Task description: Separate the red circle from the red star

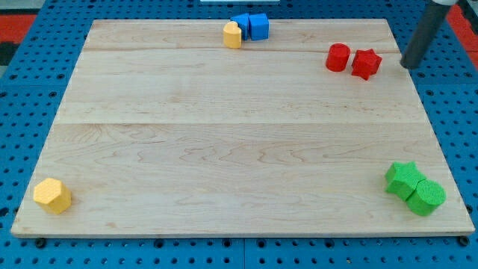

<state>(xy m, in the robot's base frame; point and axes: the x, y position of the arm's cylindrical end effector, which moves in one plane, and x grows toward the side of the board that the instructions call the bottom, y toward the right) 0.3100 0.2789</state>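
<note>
Red circle [337,57] at the view's top right, just left of red star [366,63], nearly touching | my tip [408,66] right of the star, apart | no claw, bare rod.

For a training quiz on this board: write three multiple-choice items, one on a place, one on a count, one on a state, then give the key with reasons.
1. Where does my tip stand relative to the red star?
A. at the view's right of it
B. at the view's left of it
C. at the view's bottom of it

2. How many green blocks lie on the board?
A. one
B. two
C. four

3. How do the red circle and the red star stand to each other?
A. at opposite corners
B. stacked
C. side by side, close together

Key: 1 A, the rod's end lies beyond the star toward the right edge. 2 B, a green star and one more green block sit at the bottom right. 3 C, they sit almost touching near the top right.
</note>
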